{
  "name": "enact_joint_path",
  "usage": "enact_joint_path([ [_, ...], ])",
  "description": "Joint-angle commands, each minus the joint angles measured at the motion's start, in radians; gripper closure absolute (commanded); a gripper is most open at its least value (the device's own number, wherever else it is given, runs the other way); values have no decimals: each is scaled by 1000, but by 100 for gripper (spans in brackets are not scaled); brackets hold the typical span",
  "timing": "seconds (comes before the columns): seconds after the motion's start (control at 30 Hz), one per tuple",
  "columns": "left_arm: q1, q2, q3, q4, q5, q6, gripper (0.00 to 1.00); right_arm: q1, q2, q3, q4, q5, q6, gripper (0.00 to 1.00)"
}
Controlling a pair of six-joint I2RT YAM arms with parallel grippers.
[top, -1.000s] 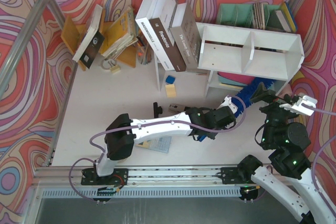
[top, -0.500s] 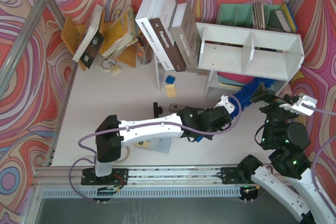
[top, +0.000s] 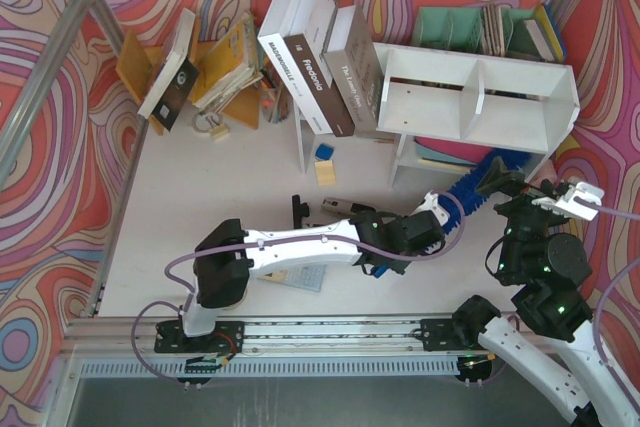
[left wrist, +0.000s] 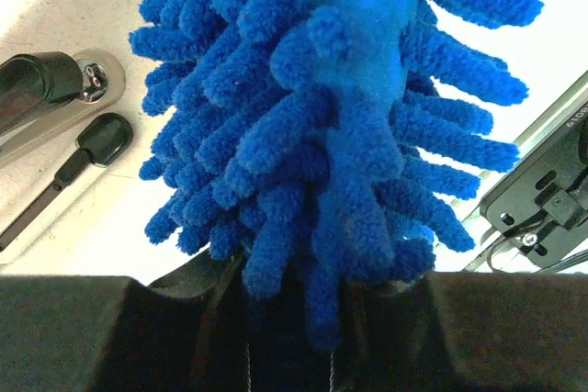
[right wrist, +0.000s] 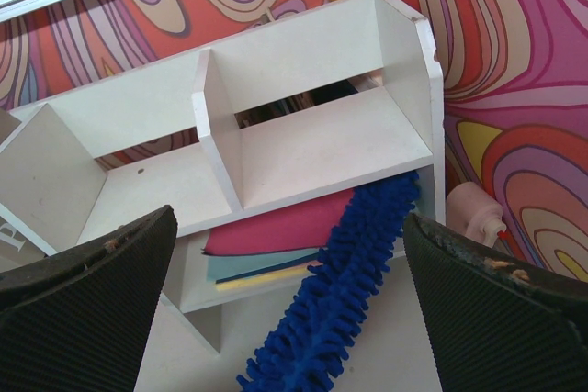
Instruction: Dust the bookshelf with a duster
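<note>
Top external view: the left hand [top: 437,206], at the end of an arm stretched low across the white worktop [top: 220,177], grips the duster [top: 482,177] at the near end of its fluffy blue head. The handle is mostly hidden from all three cameras. The head slants up and to the right from that hand, and its far tip reaches the lower level of the bookshelf [top: 520,65] at the right-hand end.

Left wrist view: the duster [left wrist: 340,117] fills most of the frame, its blue strands rising from between the dark fingers [left wrist: 110,328] closed around its base.

Right wrist view: the duster [right wrist: 340,273] lies diagonally, its tip inside the lower level of the bookshelf [right wrist: 312,149], just beside the right side wall and alongside a flat stack of pink, teal and yellow folders [right wrist: 276,236]. Both upper compartments, split by one upright divider, face the camera. The black ribbed fingers [right wrist: 92,273] of this hand sit at the two sides of the frame.

The right hand [top: 535,190] hangs in front of the shelf's right end, spread wide and holding nothing. Large books [top: 315,67] lean against the shelf's left side. A teal file organizer [top: 460,27] stands behind the shelf, and an orange book rack [top: 232,72] stands at the back left.
</note>
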Motion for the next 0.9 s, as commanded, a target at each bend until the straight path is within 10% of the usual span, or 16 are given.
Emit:
enact_joint_path([
  [0.0, -14, -58, 13, 22, -32, 11, 100, 0, 10, 1, 27, 13, -2, 1],
  [0.87, -42, -91, -87, 15, -33, 23, 100, 0, 17, 0, 30, 12, -7, 1],
])
